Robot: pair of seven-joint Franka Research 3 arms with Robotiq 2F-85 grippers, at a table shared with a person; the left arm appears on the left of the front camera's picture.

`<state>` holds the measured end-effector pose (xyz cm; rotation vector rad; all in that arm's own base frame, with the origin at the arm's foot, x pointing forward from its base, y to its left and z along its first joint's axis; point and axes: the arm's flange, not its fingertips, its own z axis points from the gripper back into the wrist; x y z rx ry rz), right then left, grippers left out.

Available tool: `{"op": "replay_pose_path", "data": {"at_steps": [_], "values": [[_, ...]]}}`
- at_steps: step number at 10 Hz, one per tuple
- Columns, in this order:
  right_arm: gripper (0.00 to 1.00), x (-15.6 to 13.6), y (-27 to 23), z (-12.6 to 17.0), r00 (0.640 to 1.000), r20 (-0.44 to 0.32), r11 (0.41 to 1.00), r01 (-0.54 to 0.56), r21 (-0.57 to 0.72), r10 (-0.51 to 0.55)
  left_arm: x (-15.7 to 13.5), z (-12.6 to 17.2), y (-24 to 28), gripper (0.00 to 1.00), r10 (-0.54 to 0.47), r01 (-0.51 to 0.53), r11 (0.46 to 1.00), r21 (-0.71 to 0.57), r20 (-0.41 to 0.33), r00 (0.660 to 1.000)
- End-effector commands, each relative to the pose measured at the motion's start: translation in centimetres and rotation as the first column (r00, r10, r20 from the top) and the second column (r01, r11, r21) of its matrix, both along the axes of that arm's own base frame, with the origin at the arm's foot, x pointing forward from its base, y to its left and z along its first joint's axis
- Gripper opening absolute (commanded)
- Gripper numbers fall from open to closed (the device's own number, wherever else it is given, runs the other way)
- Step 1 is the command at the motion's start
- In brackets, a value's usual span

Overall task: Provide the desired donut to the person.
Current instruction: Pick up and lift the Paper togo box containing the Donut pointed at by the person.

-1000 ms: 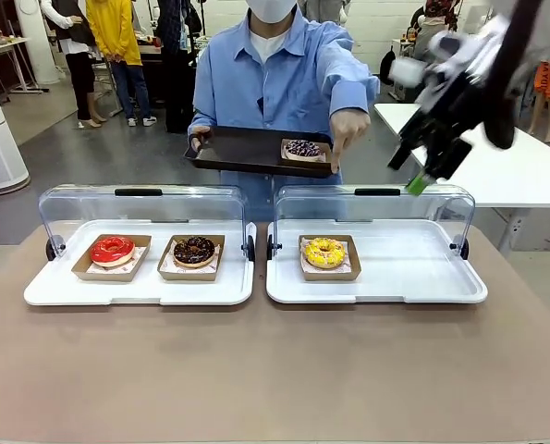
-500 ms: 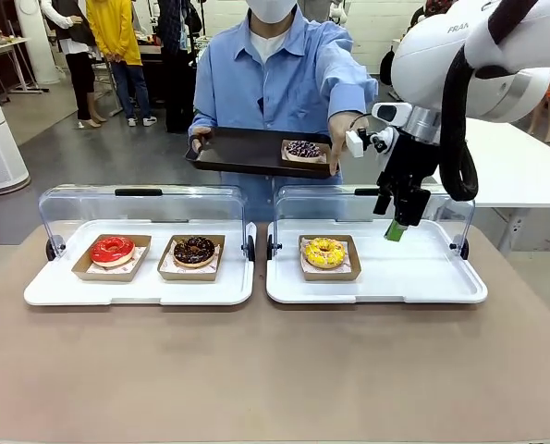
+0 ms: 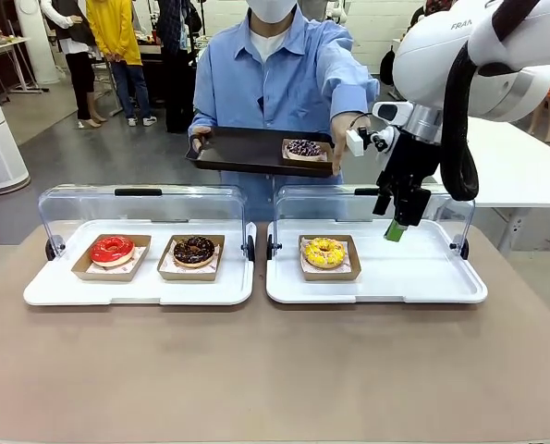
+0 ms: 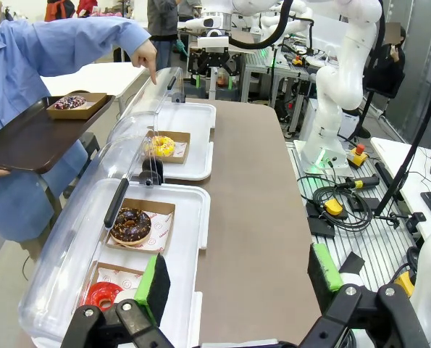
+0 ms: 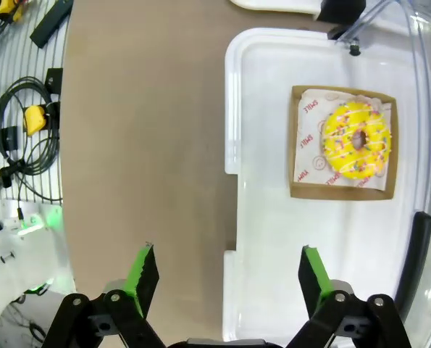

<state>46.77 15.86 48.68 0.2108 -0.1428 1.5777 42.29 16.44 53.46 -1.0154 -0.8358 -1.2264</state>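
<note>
right gripper [image 3: 397, 228] hangs over the right white tray [image 3: 422, 277], just beside the yellow sprinkled donut [image 3: 323, 252] in its cardboard box, jaws spread wide, nothing held. left gripper [image 4: 240, 275] also spread wide, empty. person [image 3: 275, 83] points one hand [image 3: 345, 131] down toward the yellow sprinkled donut, the other holds a dark tray [image 3: 238, 148] with a purple-sprinkled donut [image 3: 302, 148]. red donut [image 3: 112, 249] and chocolate donut [image 3: 194, 250] sit in the left tray [image 3: 136, 289].

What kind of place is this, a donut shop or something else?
Probably a robotics lab staged as a donut counter: lidded display trays, a white robot arm, and floor cables beside the table.
</note>
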Motion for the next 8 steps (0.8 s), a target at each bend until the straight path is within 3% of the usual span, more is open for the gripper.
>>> {"op": "replay_pose_path", "data": {"at_steps": [1, 4, 6, 8], "values": [[1.00, 0.3, 0.0, -0.1, 1.000, 0.007, 1.000, 0.000, -0.010, 0.000, -0.2, 0.2, 0.0, 1.00, -0.003, 0.003, 1.000, -0.003, 0.002, 1.000], [1.00, 0.0, 0.0, 0.0, 1.000, 0.000, 1.000, 0.001, 0.000, -0.001, -0.2, 0.2, 0.0, 1.00, -0.003, 0.003, 1.000, -0.003, 0.002, 1.000], [1.00, -0.4, 3.9, -1.5, 0.990, 0.016, 0.982, 0.139, -0.128, -0.138, -0.2, 0.2, 0.0, 1.00, -0.003, 0.003, 1.000, -0.003, 0.002, 1.000], [1.00, -0.6, 7.1, -2.9, 0.985, 0.026, 0.963, 0.171, -0.209, -0.170, -0.2, 0.2, 0.0, 1.00, -0.003, 0.003, 1.000, -0.003, 0.002, 1.000]]}}
